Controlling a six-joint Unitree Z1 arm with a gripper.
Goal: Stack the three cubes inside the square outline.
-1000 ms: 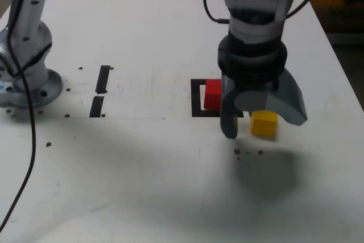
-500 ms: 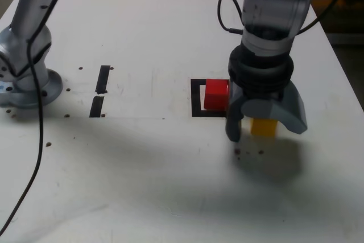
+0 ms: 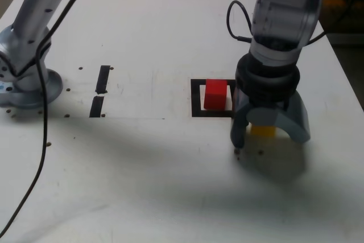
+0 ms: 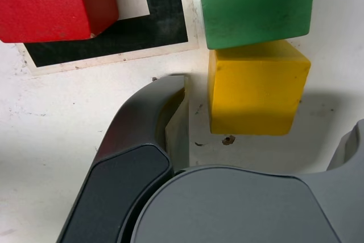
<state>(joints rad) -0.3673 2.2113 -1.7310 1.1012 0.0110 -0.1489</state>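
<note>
Gripper (image 3: 267, 136) hangs low over the desk (image 3: 142, 186) with its jaws spread wide and nothing grasped, straddling the yellow cube (image 4: 257, 89), which sits between the two fingers. Touching the yellow cube on its far side from the gripper is the green cube (image 4: 256, 5), hidden behind the arm in the exterior view. Just off one finger lies the square outline (image 3: 197, 98), with the red cube (image 3: 215, 94) already inside it, so the base of the stack looks placed. My judgement is that the step in hand is picking up the yellow cube: the next move calls for settling a little lower and closing squarely on its sides. Room is tight there, since the nearer finger stands close to the tape corner and the green cube presses against the yellow one; elsewhere the desk lies open
</note>
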